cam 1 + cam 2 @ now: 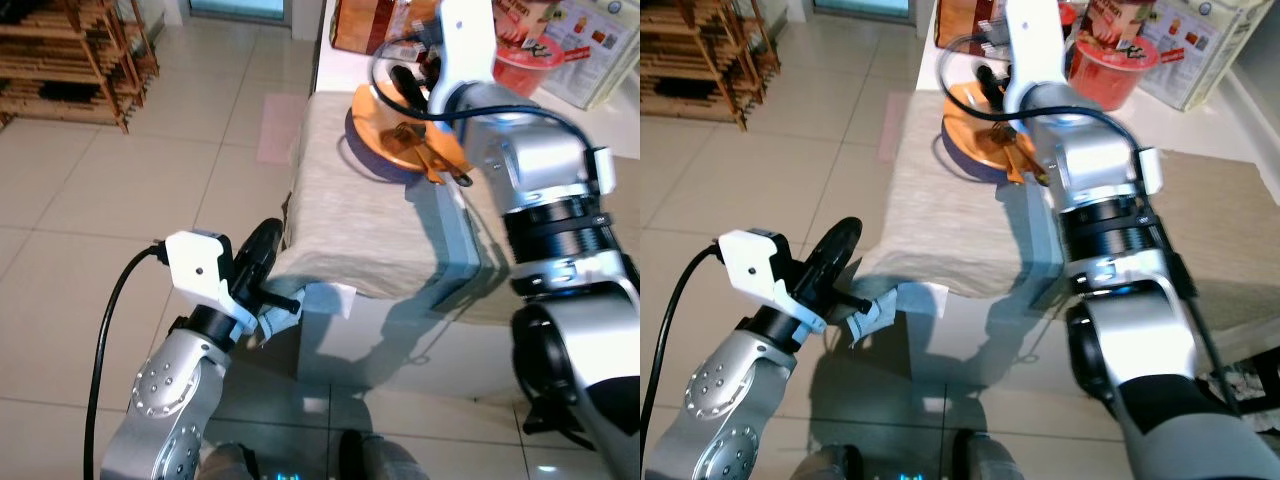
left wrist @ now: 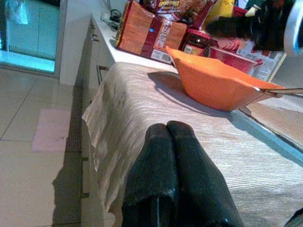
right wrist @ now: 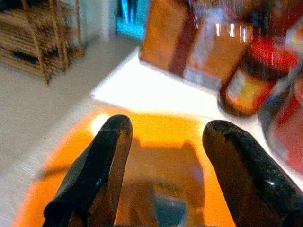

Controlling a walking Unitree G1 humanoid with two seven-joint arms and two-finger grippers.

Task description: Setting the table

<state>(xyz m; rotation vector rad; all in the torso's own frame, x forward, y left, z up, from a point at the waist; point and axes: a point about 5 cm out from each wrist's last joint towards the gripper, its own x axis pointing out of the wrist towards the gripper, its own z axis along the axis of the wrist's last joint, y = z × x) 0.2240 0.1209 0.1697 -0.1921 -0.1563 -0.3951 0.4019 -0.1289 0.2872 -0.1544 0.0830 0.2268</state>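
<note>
**One bowl under a spread tool**

Two tools are in view. Nearest, the left tool (image 1: 262,258) is held low beside the front edge of the tabletop (image 1: 380,225), off the cloth (image 1: 350,215), with its fingers (image 2: 173,175) pressed together on nothing. A scrap of pale paper hangs from the cloth's edge just beside it.

Farther in, on the cloth, the orange bowl (image 1: 400,130) is set near the tabletop's far left corner. What looks like a utensil (image 1: 445,170) sticks out over its near rim, though its kind cannot be told. The right tool (image 3: 165,165) is poised directly over the bowl's hollow, fingers spread, one to each side of the middle; whether the tips touch the inside cannot be told.

The bowl is judged light, stiff and smooth, probably plastic, so it may slip in a pinch. A hold across the rim wall, one finger inside and one outside, is judged safest; the cloth beneath may drag and bunch if the bowl is pushed.

Beyond the bowl, packets (image 2: 147,35), a jar (image 3: 246,85) and a red tub (image 1: 1110,65) are crowded close by.
</note>
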